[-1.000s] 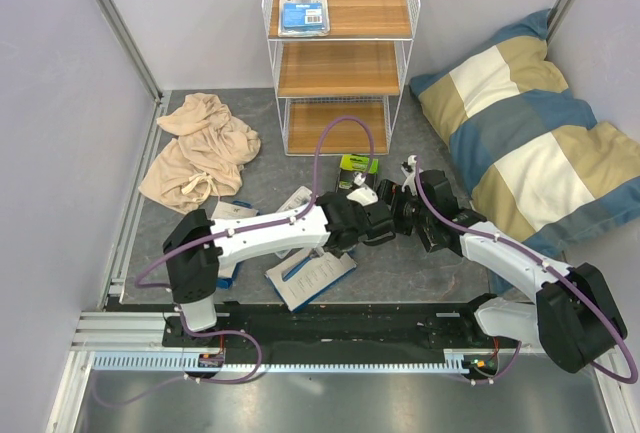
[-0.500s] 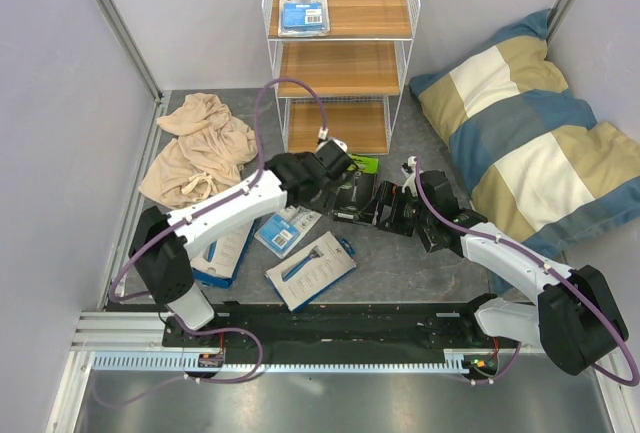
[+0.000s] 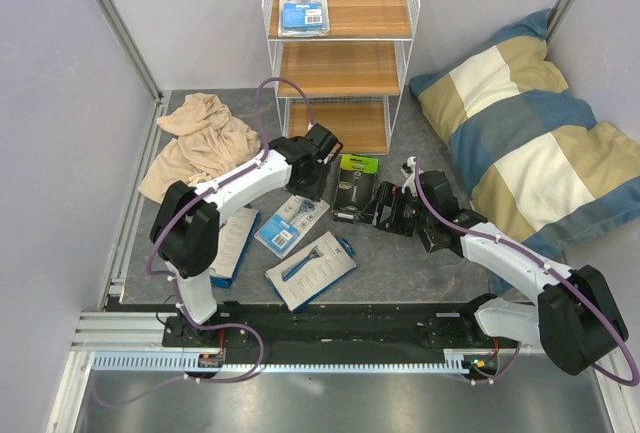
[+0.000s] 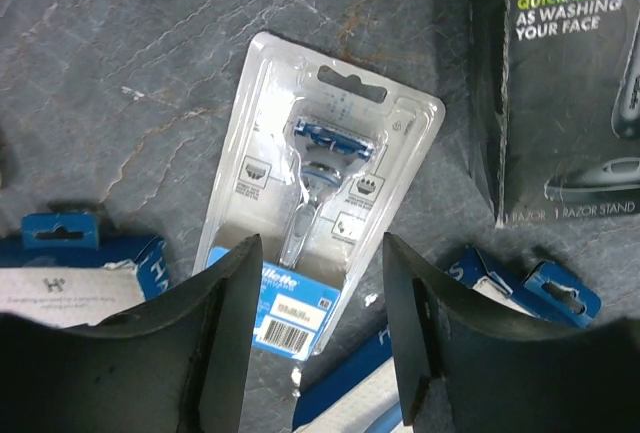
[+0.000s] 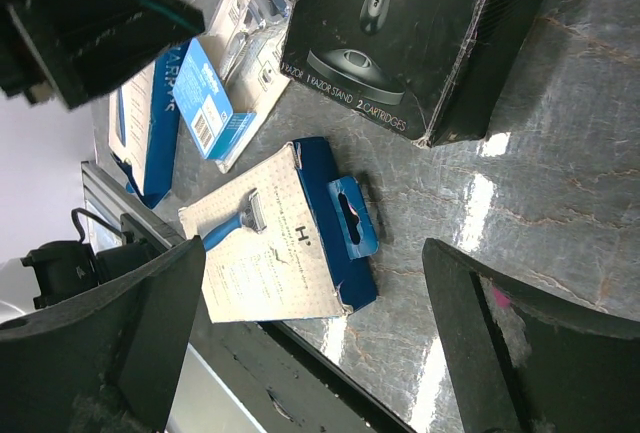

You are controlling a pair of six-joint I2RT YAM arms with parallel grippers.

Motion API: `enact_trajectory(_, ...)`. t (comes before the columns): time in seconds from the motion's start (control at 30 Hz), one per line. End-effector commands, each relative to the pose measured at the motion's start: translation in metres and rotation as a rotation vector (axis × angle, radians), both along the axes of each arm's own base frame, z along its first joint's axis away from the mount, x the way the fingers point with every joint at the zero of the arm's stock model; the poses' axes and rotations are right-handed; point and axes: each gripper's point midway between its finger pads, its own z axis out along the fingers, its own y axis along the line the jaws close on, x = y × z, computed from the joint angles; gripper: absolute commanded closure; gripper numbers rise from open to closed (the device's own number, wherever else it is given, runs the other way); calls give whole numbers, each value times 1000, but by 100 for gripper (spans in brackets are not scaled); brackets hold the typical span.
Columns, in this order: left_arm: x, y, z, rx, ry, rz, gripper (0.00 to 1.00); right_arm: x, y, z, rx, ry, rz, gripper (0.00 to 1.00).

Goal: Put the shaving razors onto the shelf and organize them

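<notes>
The striped pillow point(image 3: 530, 133) on the right and the beige cloth point(image 3: 200, 148) on the left lie off to the sides, out of your working lane. Between them the shelf point(image 3: 345, 68) stands at the far wall with its open front towards the arms, so you can slide packs in from your side.

Your left gripper point(image 4: 322, 253) hangs nose-down over the loose packs. Its fingers are spread and bare, straddling a blister card point(image 4: 318, 188) that lies flat on the grey floor point(image 3: 420, 263). That looks like the line-up for your next pick. Your right gripper point(image 5: 320, 333) sits low with its fingers spread wide and nothing between them. It is just beside the black-and-green box point(image 5: 410, 33), which lies flat with one crushed corner.

Two white packs point(image 3: 310, 271) showing blue razors lie nearer the bases, one under the left arm. They are flat on the floor, so you need an edge to grip.

On the shelf, the top board carries one carded razor point(image 3: 303, 5) at its left end. I see no packs on the middle and bottom boards, so most of the job is ahead.
</notes>
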Motion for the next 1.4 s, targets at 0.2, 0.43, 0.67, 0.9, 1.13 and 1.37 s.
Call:
enact_trajectory(0.2,17,4,-33,-47,51,-5,47,7,2,8,-2,-44,6,2)
enact_trajectory(0.43,7,14,-66,-19,121,6,51,7,2,7,-3,-41,6,2)
enact_trajectory(0.67,-2,20,-87,6,153,13,56,7,3,7,-4,-37,8,2)
enact_trajectory(0.9,-9,28,-105,41,184,20,55,8,3,7,-3,-37,7,2)
enact_trajectory(1.13,-9,25,-108,22,190,20,55,9,4,8,0,-36,10,2)
enact_trajectory(1.37,-6,27,-109,37,183,14,77,9,4,8,0,-38,8,2)
